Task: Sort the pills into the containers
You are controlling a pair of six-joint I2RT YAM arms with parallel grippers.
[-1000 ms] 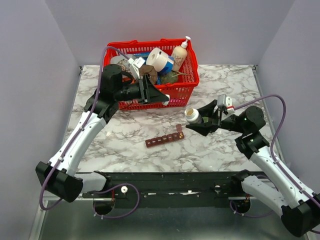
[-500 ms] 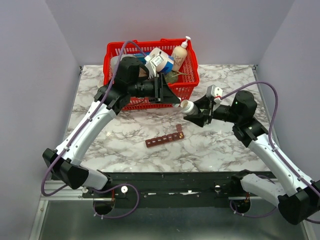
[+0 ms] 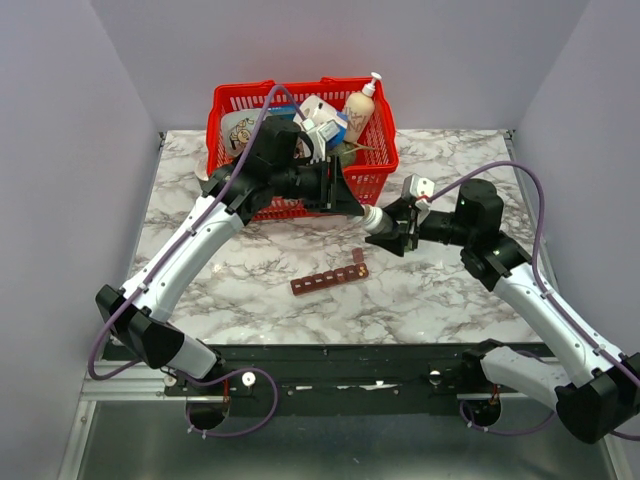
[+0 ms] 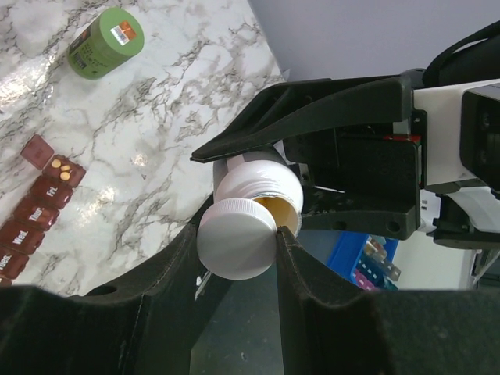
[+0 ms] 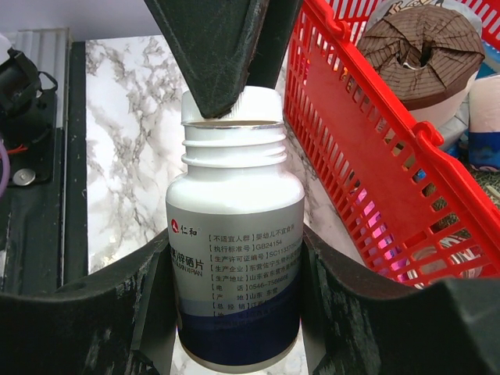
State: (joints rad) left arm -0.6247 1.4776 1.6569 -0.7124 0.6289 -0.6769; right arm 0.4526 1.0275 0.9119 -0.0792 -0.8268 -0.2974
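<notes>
red basket [image 3: 380, 165]: far on marble table [image 3: 430, 300] | pump bottle [image 3: 360, 108]: in basket | green jar [image 4: 105, 43]: on table

Marbled table [image 3: 450, 300], red basket [image 3: 378, 170], dark-red containers [image 3: 328, 279], green jar [image 4: 105, 42]

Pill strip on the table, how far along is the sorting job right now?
Done: the pill strip's end compartment stands open with a few yellow pills in it. In hand: the right hand grips the white bottle, and the left hand holds the white cap against its open mouth, not seated. To do: the other compartments in view have shut lids, so they likely need filling.
</notes>
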